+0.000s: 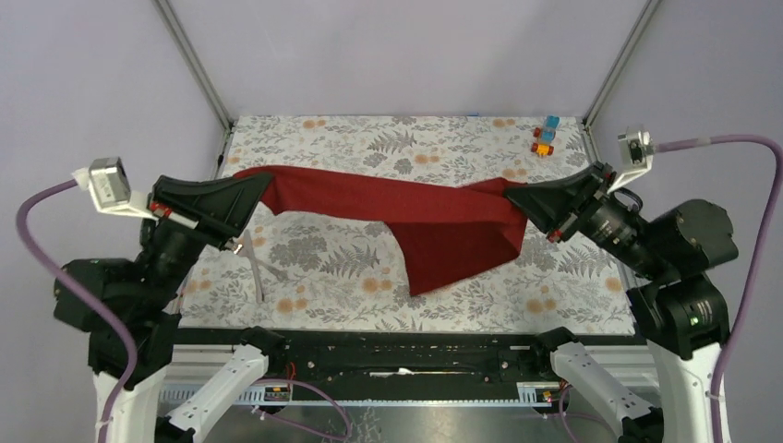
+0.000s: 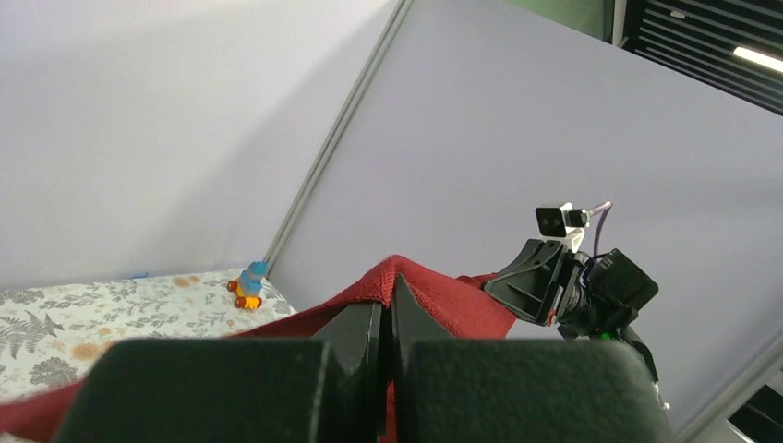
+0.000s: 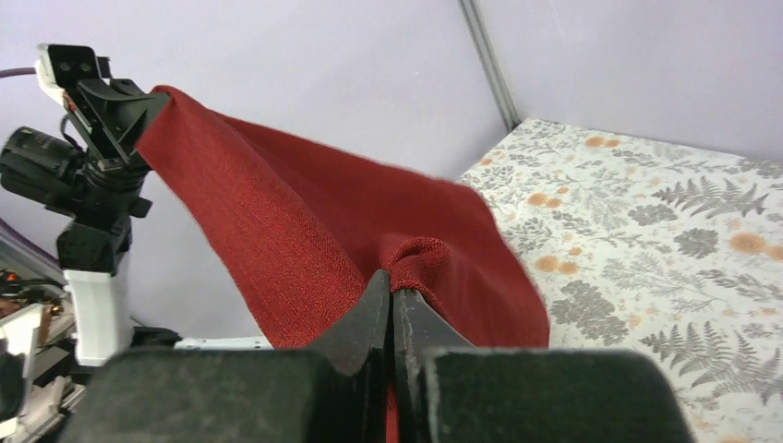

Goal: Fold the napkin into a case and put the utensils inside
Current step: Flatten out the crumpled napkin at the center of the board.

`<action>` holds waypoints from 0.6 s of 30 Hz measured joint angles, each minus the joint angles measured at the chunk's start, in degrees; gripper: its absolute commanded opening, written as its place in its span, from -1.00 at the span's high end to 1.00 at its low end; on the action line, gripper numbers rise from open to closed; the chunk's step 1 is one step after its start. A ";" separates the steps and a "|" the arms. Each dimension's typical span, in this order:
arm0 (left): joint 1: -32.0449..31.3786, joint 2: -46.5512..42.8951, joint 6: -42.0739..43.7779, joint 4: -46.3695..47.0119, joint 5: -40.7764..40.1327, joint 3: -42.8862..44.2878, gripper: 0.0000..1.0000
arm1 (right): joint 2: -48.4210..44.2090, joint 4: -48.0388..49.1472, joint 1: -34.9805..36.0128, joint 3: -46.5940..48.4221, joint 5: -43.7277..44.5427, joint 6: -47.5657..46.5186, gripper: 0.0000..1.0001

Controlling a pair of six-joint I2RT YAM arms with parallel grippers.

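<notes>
The napkin (image 1: 434, 217) hangs stretched in the air above the desk (image 1: 388, 138), with opposite ends pinched in the closed left tool (image 1: 263, 189) and the closed right tool (image 1: 512, 194) and a loose flap drooping between them. Both pinches look shallow, so pulling further apart could slip an end free. Lowering it unevenly could crease the flap or cover the utensils (image 1: 254, 268).

One napkin (image 1: 434, 221), two utensils (image 1: 257, 277), one block cluster (image 1: 545, 138), left pincer (image 1: 266, 187) and right pincer (image 1: 510, 192).
</notes>
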 measured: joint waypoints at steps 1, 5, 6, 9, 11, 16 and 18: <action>0.00 -0.63 0.04 -0.55 0.46 0.37 1.00 | -0.85 -0.37 0.02 0.00 -0.55 0.66 1.00; -0.02 -1.36 0.20 -2.23 -0.79 0.13 1.00 | -0.87 -0.98 0.02 -0.63 -0.09 3.32 1.00; -0.04 -1.05 0.02 -2.84 -2.03 -0.22 1.00 | 0.13 -1.07 0.02 -0.98 0.85 3.82 1.00; -0.07 2.78 -1.42 -5.81 -8.98 -0.70 1.00 | 6.97 -1.03 0.04 -1.29 5.40 4.24 1.00; -0.09 7.96 -2.43 -6.64 -14.49 -0.81 1.00 | 13.81 -0.85 -0.07 -1.29 9.01 3.56 1.00; 1.79 27.69 -4.09 -3.17 -25.68 -5.03 1.00 | 39.30 3.32 -2.97 1.40 13.99 -0.68 0.85; 4.61 37.88 -5.05 0.50 -26.99 -7.48 1.00 | 52.19 4.90 -4.24 5.55 15.13 -3.74 0.45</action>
